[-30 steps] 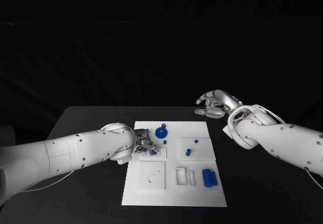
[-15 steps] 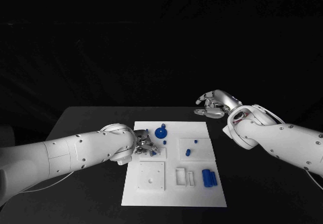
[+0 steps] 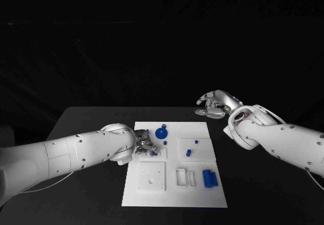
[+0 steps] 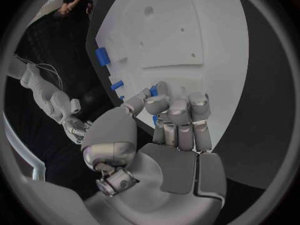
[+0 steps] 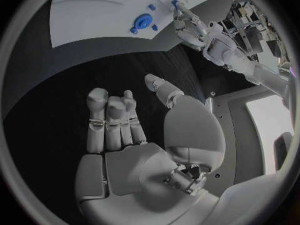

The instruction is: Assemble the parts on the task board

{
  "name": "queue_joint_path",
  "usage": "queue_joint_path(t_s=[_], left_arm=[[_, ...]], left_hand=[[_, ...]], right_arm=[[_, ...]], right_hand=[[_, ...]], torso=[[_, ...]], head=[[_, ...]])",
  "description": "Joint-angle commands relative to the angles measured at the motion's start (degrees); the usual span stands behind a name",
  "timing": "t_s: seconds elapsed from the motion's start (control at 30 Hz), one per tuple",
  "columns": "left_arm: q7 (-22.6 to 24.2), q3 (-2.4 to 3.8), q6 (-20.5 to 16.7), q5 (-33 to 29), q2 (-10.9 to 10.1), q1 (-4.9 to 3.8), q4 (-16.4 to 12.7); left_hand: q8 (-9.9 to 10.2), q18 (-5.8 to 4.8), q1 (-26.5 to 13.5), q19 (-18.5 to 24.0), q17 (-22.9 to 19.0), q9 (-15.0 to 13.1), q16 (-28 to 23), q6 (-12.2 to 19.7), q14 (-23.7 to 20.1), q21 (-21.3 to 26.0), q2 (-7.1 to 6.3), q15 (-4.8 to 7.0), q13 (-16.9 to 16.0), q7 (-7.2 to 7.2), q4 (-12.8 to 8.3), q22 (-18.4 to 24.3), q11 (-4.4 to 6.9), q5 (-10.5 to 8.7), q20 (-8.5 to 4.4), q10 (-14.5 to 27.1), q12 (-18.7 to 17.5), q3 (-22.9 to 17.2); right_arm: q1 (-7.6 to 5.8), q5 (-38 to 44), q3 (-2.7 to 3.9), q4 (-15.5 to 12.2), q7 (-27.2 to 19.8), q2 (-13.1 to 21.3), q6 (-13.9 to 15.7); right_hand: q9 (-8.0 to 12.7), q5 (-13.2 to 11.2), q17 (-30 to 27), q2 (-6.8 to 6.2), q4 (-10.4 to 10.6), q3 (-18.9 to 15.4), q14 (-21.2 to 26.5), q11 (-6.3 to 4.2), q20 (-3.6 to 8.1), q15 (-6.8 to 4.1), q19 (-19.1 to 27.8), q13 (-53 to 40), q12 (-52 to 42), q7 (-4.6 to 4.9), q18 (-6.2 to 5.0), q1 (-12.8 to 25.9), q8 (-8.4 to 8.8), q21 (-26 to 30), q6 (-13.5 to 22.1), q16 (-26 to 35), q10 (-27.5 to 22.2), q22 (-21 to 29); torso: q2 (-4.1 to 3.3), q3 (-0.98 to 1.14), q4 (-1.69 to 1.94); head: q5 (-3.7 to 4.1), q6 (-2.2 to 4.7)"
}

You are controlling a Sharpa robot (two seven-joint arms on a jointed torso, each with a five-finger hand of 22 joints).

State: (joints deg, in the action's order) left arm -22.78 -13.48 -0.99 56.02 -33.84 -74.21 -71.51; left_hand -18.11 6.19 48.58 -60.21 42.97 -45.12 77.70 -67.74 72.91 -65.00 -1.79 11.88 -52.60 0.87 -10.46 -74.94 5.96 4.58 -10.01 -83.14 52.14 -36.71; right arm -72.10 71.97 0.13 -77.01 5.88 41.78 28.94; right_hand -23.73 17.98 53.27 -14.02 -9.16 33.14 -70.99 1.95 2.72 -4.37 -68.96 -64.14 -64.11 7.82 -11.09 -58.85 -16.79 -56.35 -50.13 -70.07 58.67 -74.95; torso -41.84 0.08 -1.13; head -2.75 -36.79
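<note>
The task board [image 3: 174,164] lies in the middle of my desk [image 3: 88,122], with a round blue part [image 3: 161,133] near its far edge, small blue pegs [image 3: 189,152] mid-board and two blue blocks [image 3: 210,178] on its right side. My left robot hand [image 3: 146,145] sits over the board's left edge, fingers curled on a small blue part [image 4: 154,119]; the left wrist view shows blue between the fingertips [image 4: 164,103], so I judge it pinched. Nothing has shifted over the last second: the hand has held its place, which suggests I'm mid-seating and progress has paused. My right robot hand [image 3: 215,105] hovers beyond the board's far right corner, fingers loosely apart, holding nothing.
</note>
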Motion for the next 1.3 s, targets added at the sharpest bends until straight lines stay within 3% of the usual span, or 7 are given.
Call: queue_joint_path(t_s=[0.03, 0.47, 0.7, 0.97, 1.3], left_arm=[[-0.15, -0.17, 1.1, 0.31, -0.02, 0.25, -0.02], [-0.15, -0.17, 1.48, -0.02, -0.04, 0.25, -0.18], [0.02, -0.17, -0.45, 0.89, -0.22, 0.25, -0.56], [0.16, -0.17, -3.04, 2.14, -0.9, 0.29, -1.54], [0.42, -0.18, -6.45, 3.68, -1.56, 0.45, -2.59]], left_hand=[[0.0, -0.15, 1.07, 0.46, -0.08, -0.06, 0.24, -4.19, 0.3, -0.3, 1.73, 0.72, 0.1, -1.64, -0.83, -0.58, 1.09, 0.69, -5.48, 1.84, 0.35, -0.35], [0.02, -0.19, 1.23, 0.54, -0.17, -0.09, 0.36, -4.24, 0.29, -0.36, 2.07, 0.69, 0.23, -1.65, -1.52, -0.6, 1.1, 1.4, -5.44, 1.86, 0.48, -0.43], [0.04, -0.19, 1.44, 0.56, -0.23, -0.1, 0.4, -4.26, 0.28, -0.39, 2.14, 0.68, 0.3, -1.65, -1.94, -0.6, 1.1, 1.68, -5.43, 1.89, 0.52, -0.53], [0.04, -0.24, 1.37, 0.38, -0.47, -0.17, 0.69, -4.46, 0.38, -0.56, 2.42, 0.71, 0.6, -1.69, -2.7, -0.54, 1.14, 5.22, -5.39, 1.91, 0.83, -0.73], [0.0, -0.2, 1.42, 0.19, -0.62, -0.21, 0.84, -4.62, 0.53, -0.68, 2.46, 0.8, 0.73, -1.78, -3.1, -0.5, 1.23, 6.87, -5.43, 1.89, 1.04, -0.9]], right_arm=[[-0.01, 0.12, 0.03, -0.02, -0.52, -0.03, -0.68], [-0.01, 0.12, 0.03, -0.03, -0.53, -0.04, -0.71], [0.0, 0.12, 0.03, -0.03, -0.54, 0.02, -0.76], [0.0, 0.12, 0.03, 0.1, -0.58, -0.02, -0.78], [0.01, 0.12, 0.03, 0.13, -0.59, 0.0, -0.75]], right_hand=[[-0.07, 0.35, 0.1, 0.12, 0.29, -0.07, 0.06, -0.19, 0.35, -0.17, -0.05, 0.07, -0.2, 0.43, -3.91, -0.53, -0.32, 0.2, 0.02, 0.35, -0.39, -0.29], [-0.07, 0.43, 0.1, 0.15, 0.28, -0.07, 0.06, -0.2, 0.35, -0.17, -0.06, 0.11, -0.24, 0.42, -3.91, -0.59, -0.32, 0.2, 0.01, 0.34, -0.4, -0.31], [-0.07, 0.45, 0.1, 0.16, 0.29, -0.09, 0.06, -0.2, 0.35, -0.17, -0.06, 0.14, -0.25, 0.42, -3.91, -0.59, -0.32, 0.21, 0.0, 0.34, -0.4, -0.32], [-0.07, 0.48, 0.11, 0.16, 0.3, -0.11, 0.06, -0.2, 0.34, -0.17, -0.06, 0.16, -0.28, 0.42, -3.91, -0.58, -0.33, 0.21, 0.0, 0.34, -0.41, -0.34], [-0.07, 0.51, 0.11, 0.17, 0.32, -0.14, 0.05, -0.2, 0.34, -0.17, -0.06, 0.19, -0.3, 0.42, -3.91, -0.56, -0.33, 0.22, -0.01, 0.34, -0.41, -0.35]], torso=[[-0.01, 0.02, 0.0], [-0.01, 0.03, -0.04], [0.0, 0.05, 0.0], [0.0, 0.03, -0.03], [0.01, 0.0, 0.03]], head=[[0.0, -0.03], [0.04, -0.08], [0.06, -0.13], [0.02, -0.23], [0.03, -0.26]])
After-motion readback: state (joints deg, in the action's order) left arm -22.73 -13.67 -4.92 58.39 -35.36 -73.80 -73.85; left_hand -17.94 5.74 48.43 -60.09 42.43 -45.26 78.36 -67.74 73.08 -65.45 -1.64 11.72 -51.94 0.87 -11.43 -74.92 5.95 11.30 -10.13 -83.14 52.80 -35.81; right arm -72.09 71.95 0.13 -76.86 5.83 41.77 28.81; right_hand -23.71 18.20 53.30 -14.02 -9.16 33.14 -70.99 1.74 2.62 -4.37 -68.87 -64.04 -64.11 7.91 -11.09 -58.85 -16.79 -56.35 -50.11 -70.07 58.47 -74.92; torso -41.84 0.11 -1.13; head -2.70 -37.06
